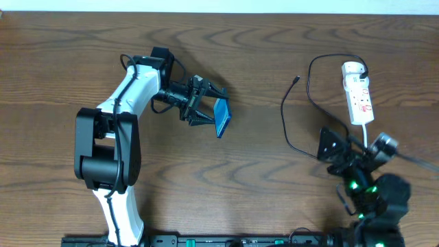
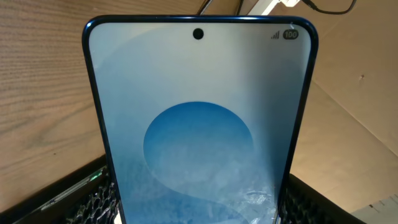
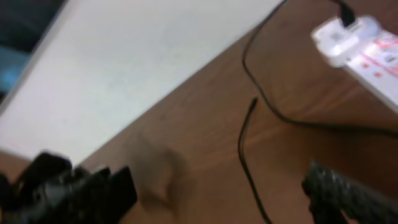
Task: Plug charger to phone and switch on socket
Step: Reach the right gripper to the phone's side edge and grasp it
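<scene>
Left wrist view:
- Slim black-edged smartphone with a blue-turquoise screen (image 2: 199, 124) fills the frame.
- It is clamped by its long side edges in the left end effector (image 1: 214, 108); pads (image 2: 93, 196) sit away from the camera-hole end.
- Long axis runs across the way the gripper points, camera-hole end up. The opposite end is past the fingers, out of view.
- Off the brown wooden bench (image 1: 68, 55), not resting on it.

Handling (judged):
- Phone is rigid and light, with slick glass. The edges are the right hold.
- Thin black charger cable (image 1: 284, 116) looks limp. Pinch it just behind the stiff plug tip (image 3: 254, 99).

Right side:
- Right end effector (image 3: 217, 177) is spread wide and holds nothing.
- Tip lies ahead of it, pointing away.
- White power strip (image 1: 359, 96) lies ahead too, off to one side.
</scene>
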You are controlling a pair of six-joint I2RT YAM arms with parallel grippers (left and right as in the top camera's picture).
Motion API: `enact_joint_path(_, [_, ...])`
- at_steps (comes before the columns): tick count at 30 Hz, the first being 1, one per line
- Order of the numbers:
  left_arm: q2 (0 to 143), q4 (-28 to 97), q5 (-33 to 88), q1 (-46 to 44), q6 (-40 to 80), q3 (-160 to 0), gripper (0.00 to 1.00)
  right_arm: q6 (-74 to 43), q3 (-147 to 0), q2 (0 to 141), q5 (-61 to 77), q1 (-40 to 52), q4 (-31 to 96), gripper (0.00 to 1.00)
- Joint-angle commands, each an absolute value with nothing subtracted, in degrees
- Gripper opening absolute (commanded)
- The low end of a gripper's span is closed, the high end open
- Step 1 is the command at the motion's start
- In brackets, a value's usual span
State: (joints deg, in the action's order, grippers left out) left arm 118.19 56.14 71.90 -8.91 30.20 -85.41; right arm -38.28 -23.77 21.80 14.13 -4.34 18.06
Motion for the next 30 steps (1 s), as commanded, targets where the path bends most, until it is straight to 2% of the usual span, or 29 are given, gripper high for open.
enact_joint_path(1, [116.38,56.29,74.59,-9.04,30.57,-85.34,0.72,-39.46,-38.24,31.51,14.48,-3.9,27.2,0.99])
enact_joint_path(4, [116.38,56.31,74.59,-9.04,30.57,-85.34,0.72,-38.46,-50.04,39.05,19.92,-3.9,35.86,0.99])
enact_joint_path(7, [116.38,56.29,74.59,-9.04,30.55,-85.34,0.72,-38.48,-57.14,44.27,26.3,-3.9,36.67,0.99])
enact_joint_path(13, [116.38,56.29,74.56,-9.04,30.55,-85.34,0.72,-41.6,-58.3,48.36,20.49,-3.86,32.75,0.99])
enact_joint_path(17, [116.38,56.27,74.59,-9.04,30.55,-85.34,0.72,-40.01,-58.61,51.16,22.85,-2.02,28.47,0.99])
enact_joint_path(22, [116.38,56.27,74.56,-9.04,30.52,-85.34,0.72,-39.53,-61.63,56.36,18.74,5.69,31.79,0.99])
enact_joint_path(30, [116.38,56.05,74.54,-9.04,30.52,-85.34,0.72,-38.98,-71.02,66.19,0.19,25.17,41.19,0.96])
